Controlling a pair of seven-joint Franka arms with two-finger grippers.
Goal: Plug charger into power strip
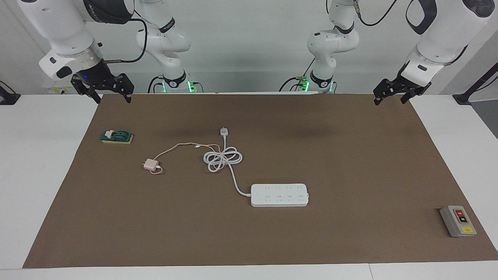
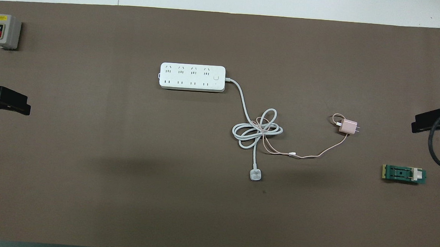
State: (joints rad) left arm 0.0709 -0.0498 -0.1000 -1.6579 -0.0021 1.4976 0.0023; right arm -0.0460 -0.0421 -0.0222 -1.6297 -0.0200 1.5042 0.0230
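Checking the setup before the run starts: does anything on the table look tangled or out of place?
Yes: the charger's thin pink cable runs into the power strip's coiled white cord and overlaps it, so lifting the charger may drag the coil. Nothing looks damaged.

Matt brown mat (image 1: 350, 175); smooth white plastic power strip (image 1: 279, 195).

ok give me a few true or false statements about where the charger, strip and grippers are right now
1. The charger is plugged into the power strip. False: it lies apart on the brown mat, nearer the robots.
2. The left gripper and the right gripper are both open and empty. True.
3. The charger's pink cable runs into the strip's coiled white cord. True.
4. The grey button box sits beside the charger. False: it sits at the left arm's end, farther from the robots.
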